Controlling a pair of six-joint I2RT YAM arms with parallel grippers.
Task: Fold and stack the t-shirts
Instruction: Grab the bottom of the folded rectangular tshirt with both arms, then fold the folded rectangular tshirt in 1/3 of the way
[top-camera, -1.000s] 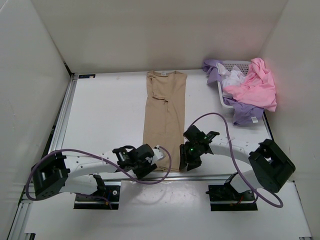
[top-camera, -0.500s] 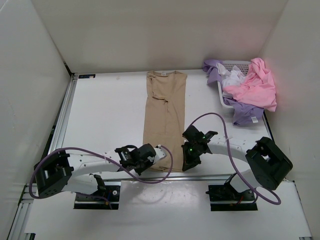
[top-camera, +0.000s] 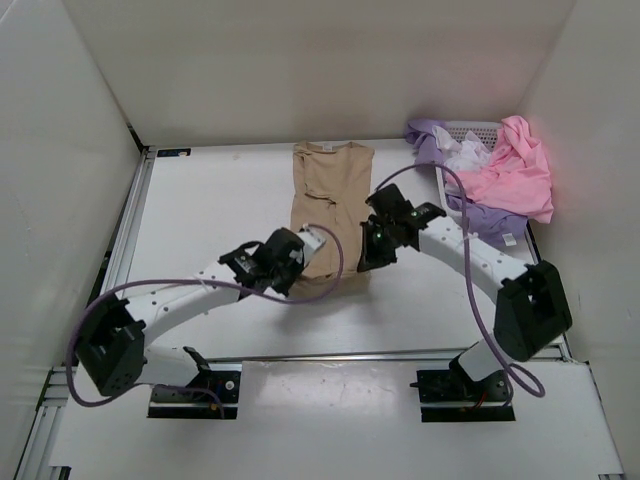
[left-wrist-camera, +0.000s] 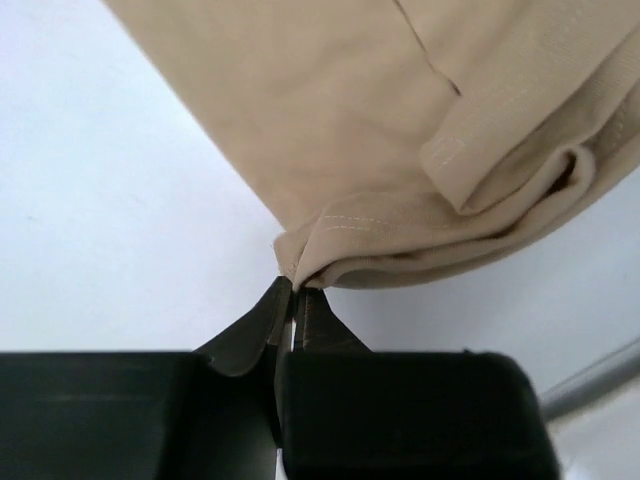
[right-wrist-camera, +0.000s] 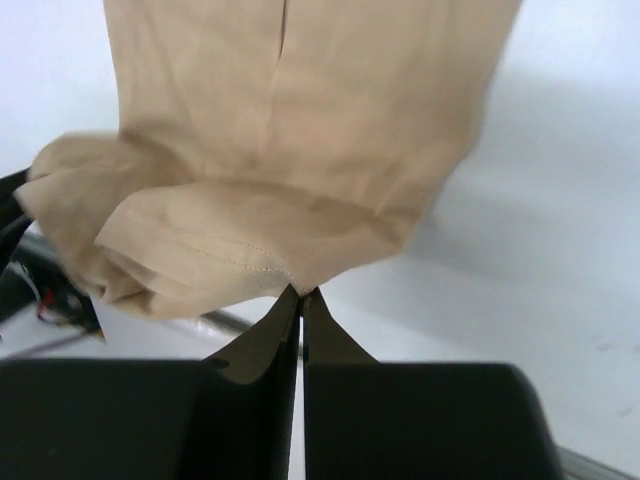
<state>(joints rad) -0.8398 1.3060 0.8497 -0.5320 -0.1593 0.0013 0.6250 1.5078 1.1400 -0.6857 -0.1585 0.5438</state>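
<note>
The tan shirt lies lengthwise mid-table, collar at the far end and near hem raised. Your left gripper pinches the hem's left corner, jaws pressed tight on the cloth, and your right gripper does the same on the right corner. Looks like the bottom-to-top fold is in hand, so next you prob. need to carry both corners fwd together, level, and lay the hem partway up the shirt before letting go; the pink shirt, lavender shirt and white shirt sit unfolded in/over the basket, far right.
</note>
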